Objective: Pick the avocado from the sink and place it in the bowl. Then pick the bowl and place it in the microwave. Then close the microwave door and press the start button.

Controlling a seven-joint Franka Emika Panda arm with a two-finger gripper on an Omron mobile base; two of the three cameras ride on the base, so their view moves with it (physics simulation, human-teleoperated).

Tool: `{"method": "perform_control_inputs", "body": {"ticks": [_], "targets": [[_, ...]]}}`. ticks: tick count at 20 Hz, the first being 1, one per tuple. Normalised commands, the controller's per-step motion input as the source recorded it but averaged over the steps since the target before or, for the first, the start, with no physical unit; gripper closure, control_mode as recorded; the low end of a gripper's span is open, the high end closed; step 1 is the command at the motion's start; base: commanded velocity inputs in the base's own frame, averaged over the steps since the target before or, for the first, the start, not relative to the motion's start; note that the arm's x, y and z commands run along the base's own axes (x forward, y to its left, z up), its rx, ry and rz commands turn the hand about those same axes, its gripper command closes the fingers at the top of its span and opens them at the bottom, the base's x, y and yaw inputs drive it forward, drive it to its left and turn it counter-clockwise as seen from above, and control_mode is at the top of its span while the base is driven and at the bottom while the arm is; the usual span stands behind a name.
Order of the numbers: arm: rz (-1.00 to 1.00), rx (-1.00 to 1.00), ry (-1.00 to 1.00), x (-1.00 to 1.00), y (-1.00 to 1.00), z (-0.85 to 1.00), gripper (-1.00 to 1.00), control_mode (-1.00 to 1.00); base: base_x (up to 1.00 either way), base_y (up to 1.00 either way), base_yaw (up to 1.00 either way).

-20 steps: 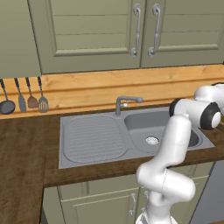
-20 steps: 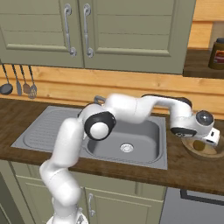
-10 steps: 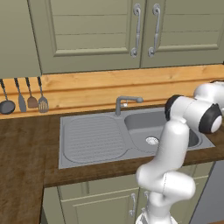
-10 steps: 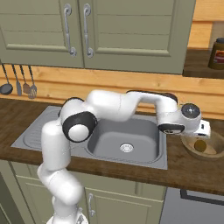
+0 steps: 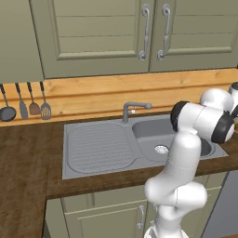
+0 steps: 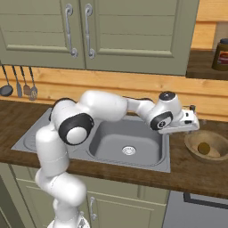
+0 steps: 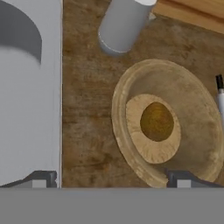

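The avocado point(image 7: 156, 121) lies in the middle of the wooden bowl point(image 7: 192, 100), small and dark brown. That bowl point(image 6: 219, 141) stands on the wooden counter right of the sink point(image 6: 151, 160), with the avocado point(image 6: 204, 148) inside it. My gripper point(image 6: 183, 129) hovers above the strip of counter between the basin and the bowl's left rim. In the hand view my gripper point(image 7: 113, 180) is open, its fingertips point(image 7: 43, 179) wide apart with nothing between them. The sink point(image 5: 100, 148) basin holds just its round drain. The microwave and its door are out of view.
A grey cylinder point(image 7: 122, 24) stands on the counter just beyond the bowl, near the wooden backsplash. The curved faucet point(image 5: 132, 109) rises behind the basin. Utensils point(image 5: 23, 104) hang at the far left. Cabinet doors point(image 6: 80, 31) hang overhead, and a jar point(image 6: 221, 54) sits on a shelf.
My hand has drawn back to the left, from over the bowl toward the sink's right edge, and the elbow swung left too. The jaws stayed open; the avocado rests in the bowl.
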Motion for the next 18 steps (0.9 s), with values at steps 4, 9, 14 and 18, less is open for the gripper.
{"method": "perform_control_inputs", "body": {"ticks": [4, 9, 14, 18], "targets": [[0.10, 0.00, 0.05, 0.34, -0.09, -0.09, -1.00, -1.00, 0.00, 0.00, 0.00], [0.09, 0.00, 0.04, 0.24, -0.15, -0.04, -1.00, -1.00, 0.00, 0.00, 0.00], [0.08, 0.00, 0.03, 0.02, -0.25, -0.08, -1.00, -1.00, 0.00, 0.00, 0.00], [0.05, 0.00, 0.01, 0.00, -0.24, -0.19, -1.00, -1.00, 0.00, 0.00, 0.00]]}}
